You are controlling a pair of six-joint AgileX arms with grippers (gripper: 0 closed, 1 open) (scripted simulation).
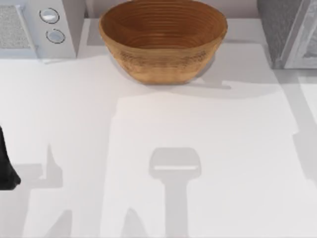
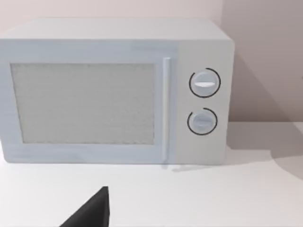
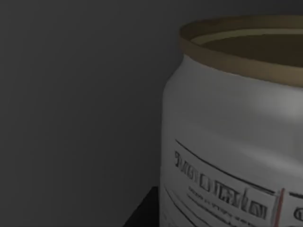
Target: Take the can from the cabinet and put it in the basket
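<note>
The can [image 3: 227, 142] is silver-white with a tan rim, dark lettering and a red mark. It stands upright, very close in the right wrist view, against the dim grey inside of the cabinet [image 1: 287, 29]. A dark piece of my right gripper [image 3: 142, 215] sits beside the can's base. The cabinet stands at the table's back right, its speckled side towards the middle. The tan woven basket [image 1: 163, 39] rests at the back centre with nothing in it. My left arm [image 1: 6, 166] is parked at the table's left edge.
A pale microwave [image 1: 44, 25] with two round knobs [image 2: 204, 82] stands at the back left, and the left wrist view faces its front [image 2: 85, 104]. White tabletop [image 1: 163, 148] stretches between the basket and the front edge.
</note>
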